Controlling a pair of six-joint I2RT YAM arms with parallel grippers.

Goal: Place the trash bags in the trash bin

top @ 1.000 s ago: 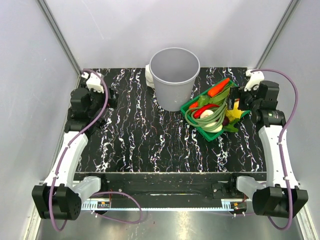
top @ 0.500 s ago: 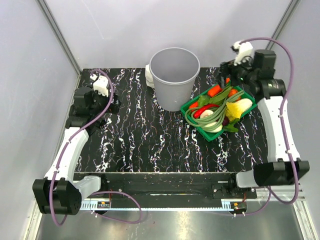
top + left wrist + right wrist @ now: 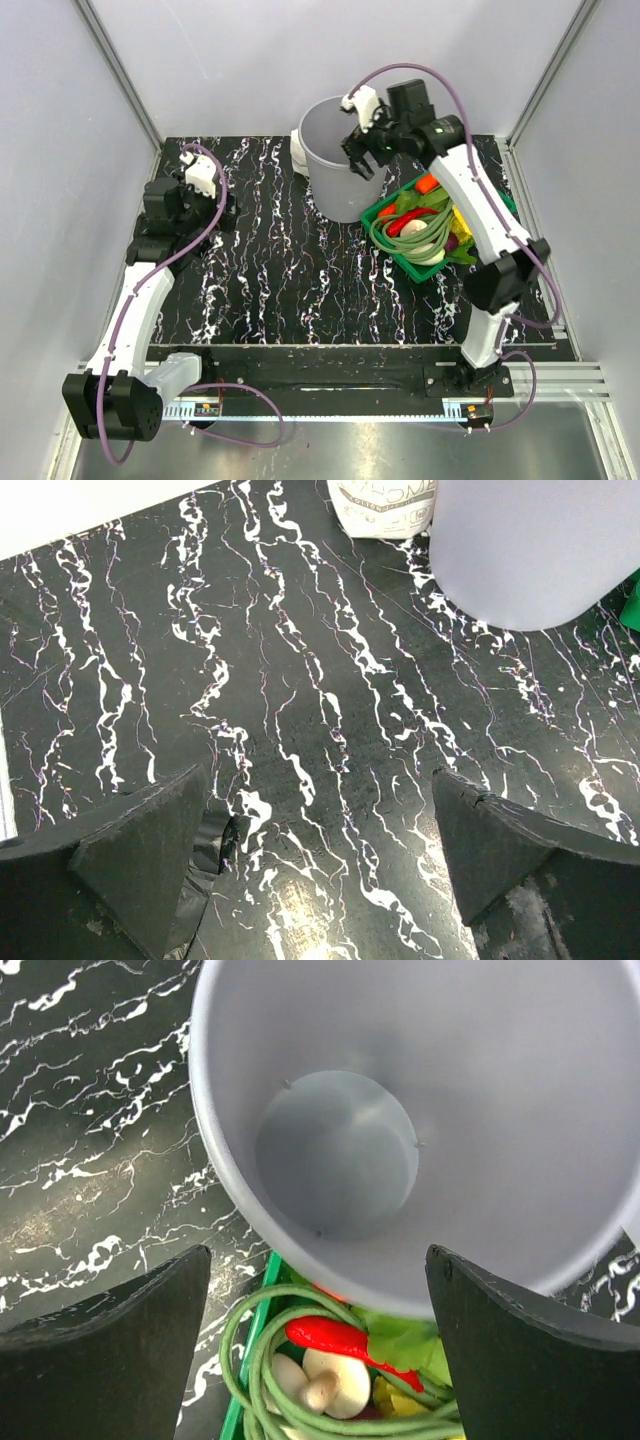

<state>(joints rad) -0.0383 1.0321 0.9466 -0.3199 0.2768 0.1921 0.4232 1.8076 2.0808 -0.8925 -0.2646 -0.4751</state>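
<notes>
- Right wrist view: right gripper [image 3: 318, 1256] hangs spread and empty above the bin [image 3: 520, 1110].
- Left gripper [image 3: 320, 778] gapes wide, grasping nothing; the bag [image 3: 214, 842] lies crumpled on the table [image 3: 300, 680].

I'm looking straight down into the trash bin [image 3: 480, 1080], with my right tool [image 3: 318, 1260] spread wide over its rim. Beside the bin, a green basket [image 3: 240, 1400] holds long beans [image 3: 250, 1360], a red chilli [image 3: 335, 1338] and a mushroom [image 3: 330, 1375].

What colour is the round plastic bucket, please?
The round plastic bucket is light grey; clearest from right wrist.
</notes>
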